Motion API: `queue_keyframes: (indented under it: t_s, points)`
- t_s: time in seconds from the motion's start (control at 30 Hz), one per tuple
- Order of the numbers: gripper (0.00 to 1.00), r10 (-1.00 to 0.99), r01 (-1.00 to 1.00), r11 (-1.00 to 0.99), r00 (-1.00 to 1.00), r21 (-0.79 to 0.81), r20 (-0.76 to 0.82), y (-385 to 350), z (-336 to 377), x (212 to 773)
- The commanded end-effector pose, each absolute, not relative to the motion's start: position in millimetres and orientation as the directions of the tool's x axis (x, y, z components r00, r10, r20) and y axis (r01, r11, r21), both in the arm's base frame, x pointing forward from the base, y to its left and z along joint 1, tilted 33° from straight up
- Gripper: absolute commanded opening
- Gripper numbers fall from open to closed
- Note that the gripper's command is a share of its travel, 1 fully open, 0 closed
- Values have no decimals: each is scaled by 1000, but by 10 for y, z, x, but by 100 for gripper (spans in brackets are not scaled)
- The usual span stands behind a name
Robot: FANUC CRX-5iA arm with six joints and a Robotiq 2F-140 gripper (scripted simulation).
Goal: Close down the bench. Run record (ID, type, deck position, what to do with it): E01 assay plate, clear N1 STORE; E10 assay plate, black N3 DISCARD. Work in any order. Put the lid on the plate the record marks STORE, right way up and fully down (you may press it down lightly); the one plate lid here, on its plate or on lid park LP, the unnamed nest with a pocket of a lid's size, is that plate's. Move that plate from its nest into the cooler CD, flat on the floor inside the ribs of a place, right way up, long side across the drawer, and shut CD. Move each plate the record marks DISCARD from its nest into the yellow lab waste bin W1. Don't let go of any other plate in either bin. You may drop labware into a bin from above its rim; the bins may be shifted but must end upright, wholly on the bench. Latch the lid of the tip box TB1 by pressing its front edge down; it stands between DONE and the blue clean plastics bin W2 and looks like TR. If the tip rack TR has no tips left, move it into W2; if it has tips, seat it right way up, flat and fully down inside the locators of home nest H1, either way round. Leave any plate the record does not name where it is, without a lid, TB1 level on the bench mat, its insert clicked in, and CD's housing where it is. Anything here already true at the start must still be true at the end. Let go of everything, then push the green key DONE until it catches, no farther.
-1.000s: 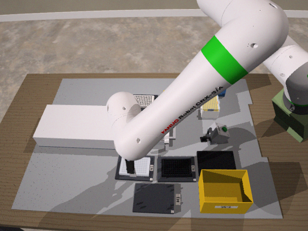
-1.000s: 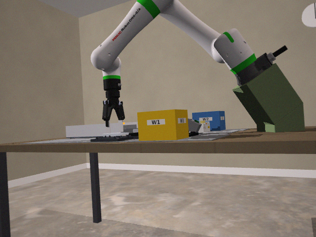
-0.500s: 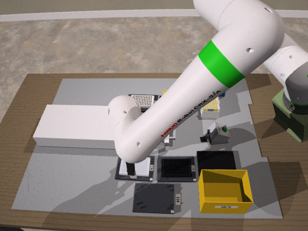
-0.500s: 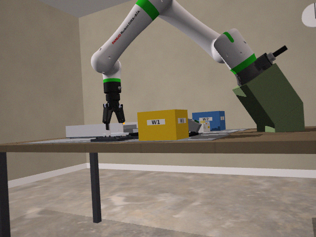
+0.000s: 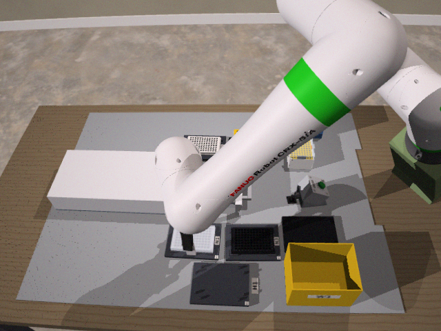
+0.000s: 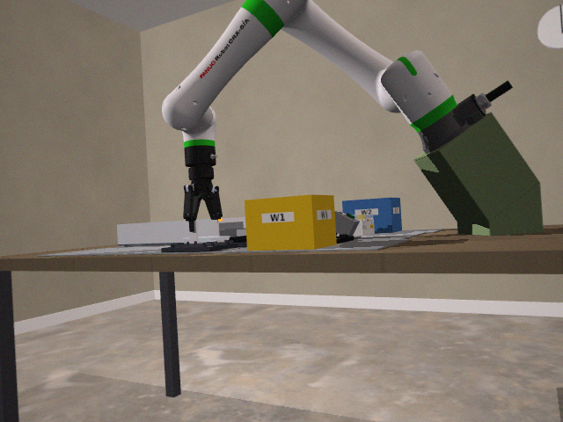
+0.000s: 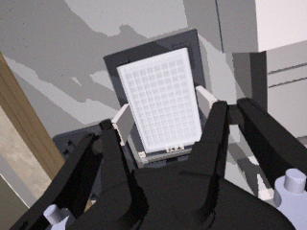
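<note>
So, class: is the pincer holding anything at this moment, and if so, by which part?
Nothing is held. The open pincer straddles the clear plate in its nest, pads either side of its long edges, not yet closed.

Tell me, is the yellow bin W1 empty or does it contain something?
Empty. The top view looks straight into the yellow bin W1; only its bare floor and inner walls show.

Even, fairly bright light from above and behind the arm [image 5: 270, 142] throws broad, hard-edged grey shadows across the bench [image 5: 391, 227] mat, while all three views are low in detail with blocky, jagged edges, small labels unreadable, and no glare or lens bending
</note>
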State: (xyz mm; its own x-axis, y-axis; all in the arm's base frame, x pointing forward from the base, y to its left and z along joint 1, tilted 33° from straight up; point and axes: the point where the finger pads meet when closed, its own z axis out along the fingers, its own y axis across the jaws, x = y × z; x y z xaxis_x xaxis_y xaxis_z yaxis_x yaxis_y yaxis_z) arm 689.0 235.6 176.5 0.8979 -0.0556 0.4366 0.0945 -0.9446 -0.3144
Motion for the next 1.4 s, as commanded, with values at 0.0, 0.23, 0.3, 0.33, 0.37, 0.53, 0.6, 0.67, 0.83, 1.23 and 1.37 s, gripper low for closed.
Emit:
queue_keyframes:
  t_s: [0.0, 0.23, 0.3, 0.33, 0.37, 0.53, 0.6, 0.67, 0.83, 1.23, 1.37]
  points:
    - [62, -56, 94, -945, 898, -314, 437, 2356, 1768, 6891]
    - [59, -56, 94, -945, 898, -314, 437, 2356, 1768, 6891]
    - [58, -56, 94, -945, 898, -314, 437, 2356, 1768, 6891]
    - [58, -56, 94, -945, 898, -314, 437, 2356, 1768, 6891]
    - [57, -56, 94, -945, 898, -314, 437, 2356, 1768, 6891]
    - [55, -56, 94, -945, 898, -314, 437, 2356, 1768, 6891]
    - [0, -56, 94, -945, 898, -314, 437, 2356, 1768, 6891]
    - [0, -56, 94, -945, 898, -314, 437, 2356, 1768, 6891]
    - [0, -56, 94, -945, 898, -314, 437, 2356, 1768, 6891]
    - [0, -56, 94, -945, 898, -314, 437, 2356, 1768, 6891]
    - [0, -56, 94, -945, 898, -314, 437, 2356, 1768, 6891]
